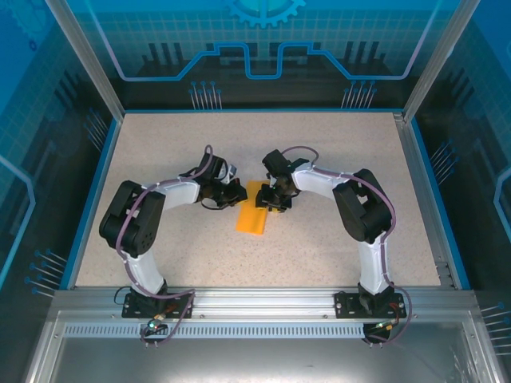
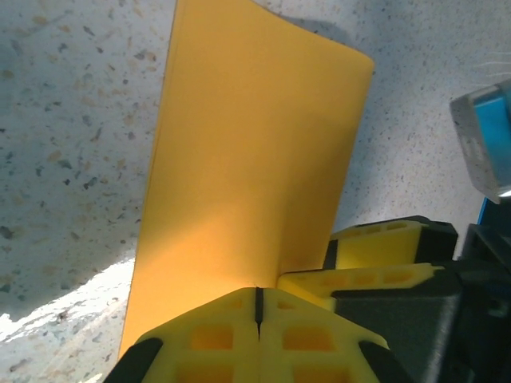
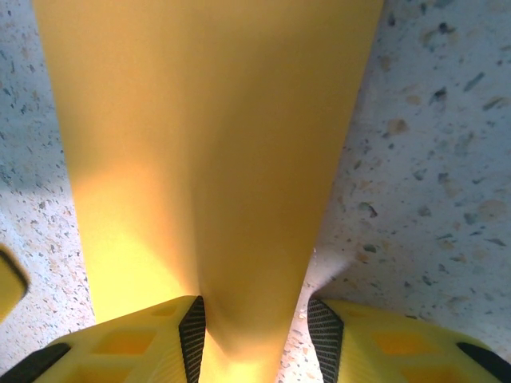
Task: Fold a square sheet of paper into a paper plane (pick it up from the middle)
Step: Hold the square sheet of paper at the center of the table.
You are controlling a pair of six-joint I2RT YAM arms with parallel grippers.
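Observation:
The square sheet of paper is orange-yellow and folded into a narrow oblong at the middle of the table, between both grippers. My left gripper is shut on its near edge. In the left wrist view the paper rises from the closed seam of that gripper, with the right gripper's fingers close beside it. My right gripper stands open astride the paper. In the right wrist view the paper runs between that gripper's pads, against the left pad, with bare table showing before the right pad.
The speckled tabletop has a blue rim and upright metal frame posts at the back corners. A metal rail carries both arm bases along the near edge. Glass walls enclose the sides.

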